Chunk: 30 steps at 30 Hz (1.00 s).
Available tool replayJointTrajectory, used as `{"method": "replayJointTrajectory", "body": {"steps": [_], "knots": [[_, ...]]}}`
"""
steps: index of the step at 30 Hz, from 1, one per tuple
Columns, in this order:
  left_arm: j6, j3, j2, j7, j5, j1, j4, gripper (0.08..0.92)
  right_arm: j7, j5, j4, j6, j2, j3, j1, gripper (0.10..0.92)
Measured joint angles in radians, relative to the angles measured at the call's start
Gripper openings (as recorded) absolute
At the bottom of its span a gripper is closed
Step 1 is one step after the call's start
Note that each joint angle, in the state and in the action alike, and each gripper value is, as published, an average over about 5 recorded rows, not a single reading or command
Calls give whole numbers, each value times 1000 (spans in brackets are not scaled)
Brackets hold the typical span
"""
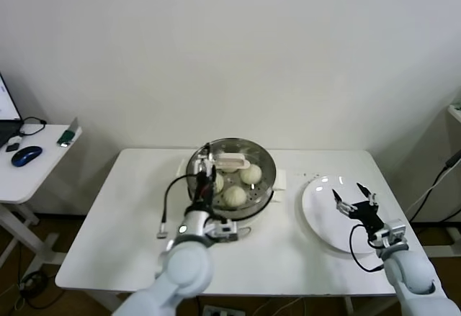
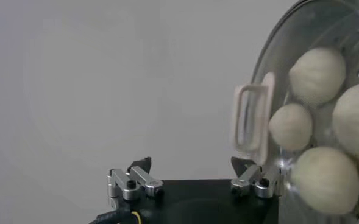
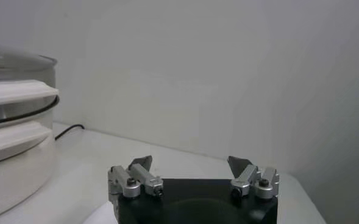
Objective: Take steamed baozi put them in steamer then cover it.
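The left gripper (image 1: 207,163), fingers spread and holding nothing, hovers over the near-left rim of the round clear-sided white steamer (image 1: 265,159), beside the clear glass cover's (image 2: 289,73) cream-white handle, cream-white round baozi (image 1: 235,196) beneath, while the right gripper (image 1: 354,198) waits open above the flat white plate (image 1: 317,219).

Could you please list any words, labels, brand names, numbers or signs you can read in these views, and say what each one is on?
None can be read. The steamer, its cover, the white plate and the table carry no visible lettering. Tiny dark marks on the table near the plate are too small to read.
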Motion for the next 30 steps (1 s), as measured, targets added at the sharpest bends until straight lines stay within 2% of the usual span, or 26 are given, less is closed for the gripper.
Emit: {"method": "replayJointTrajectory", "body": {"steps": [8,16,22,30], "knots": [[0,-182,47,-155,-241,133,-101,823,-10,-8,12,8,10,8,-12,823],[-50,-461,14,-274,-616,331,-128,823,-20,4,32,14,24,29,-38,823],[-280,-626,-40,-296,-899,442,-72,823,-24,7,47,16,40,41,-59,823],[-619,-735,-104,-287,-1157,513,28,823,-33,4,70,23,55,54,-81,823]]}}
